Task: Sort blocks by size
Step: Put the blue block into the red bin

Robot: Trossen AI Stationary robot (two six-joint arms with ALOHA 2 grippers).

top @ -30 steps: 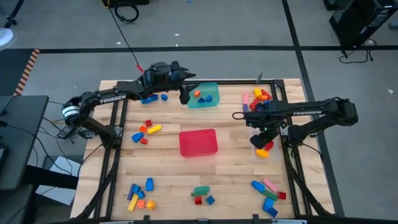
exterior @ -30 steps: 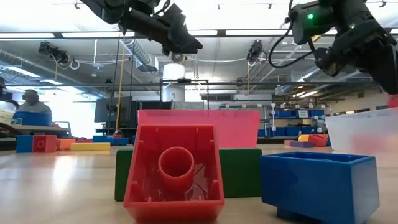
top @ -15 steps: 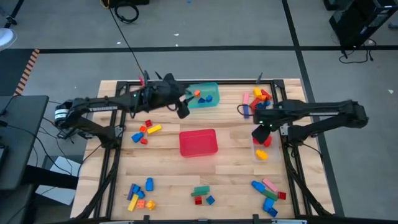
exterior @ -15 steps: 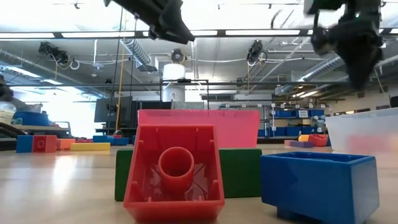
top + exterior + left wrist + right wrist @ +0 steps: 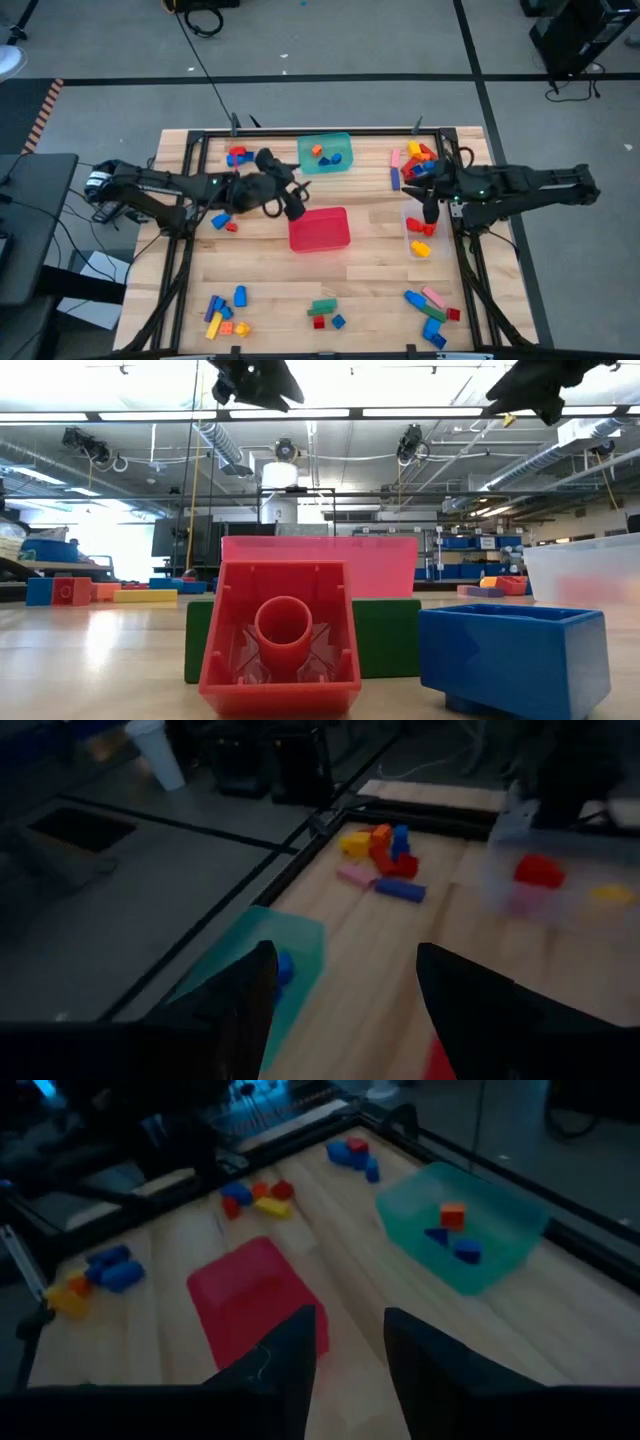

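Taking the solid red plastic tub (image 5: 319, 229) at the table's middle as the landmark: small hard plastic toy blocks (image 5: 226, 313) lie in a heap near the front left corner, well away from it, and another few sit to its left (image 5: 223, 221), partly under the left arm. The left gripper (image 5: 291, 205) hangs just off the red tub's back left corner, its two dark fingers (image 5: 245, 995) spread with nothing between them. Behind the red tub stands a translucent teal plastic tub (image 5: 325, 153) holding an orange and two blue blocks. A green bar and small red and blue pieces (image 5: 323, 312) lie in front of the red tub. To its right, the right gripper (image 5: 430, 209) hovers over a clear plastic tub (image 5: 420, 235) with red and yellow blocks in it; its fingers (image 5: 290, 1345) stand slightly apart, empty. More blocks lie behind that tub (image 5: 413, 160) and at the front right corner (image 5: 432, 310).

The blocks look light, rigid and smooth, so likely slippery. A pinch across two flat opposite sides, at mid-length on the longer bars, seems safest; tiny cubes probably need a squarely centred grip.
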